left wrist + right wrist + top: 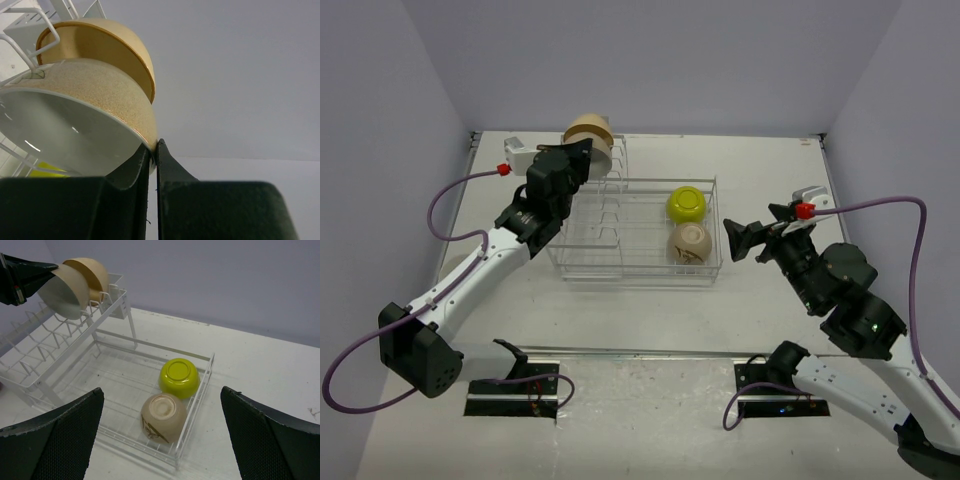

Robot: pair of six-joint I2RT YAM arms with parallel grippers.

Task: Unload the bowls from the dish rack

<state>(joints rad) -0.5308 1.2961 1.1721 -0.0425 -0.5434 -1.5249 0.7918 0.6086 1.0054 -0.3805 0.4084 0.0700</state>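
The white dish rack [620, 255] stands mid-table. Two tan bowls stand on edge in its raised plate slots at the back left. My left gripper [154, 147] is shut on the rim of the nearer one, a speckled tan bowl [100, 90] with a white inside. The plain tan bowl [110, 40] leans right behind it. In the basket section a green bowl [179, 376] and a beige patterned bowl [163, 416] lie upside down, side by side. My right gripper [160, 395] is held level and open just to the right of the basket, nothing between its fingers.
A small white holder [116, 302] is clipped to the rack's back corner. A white camera with a red plug [517, 152] sits on my left wrist. Purple cables [445, 205] loop off both arms. Grey walls close in the table on three sides.
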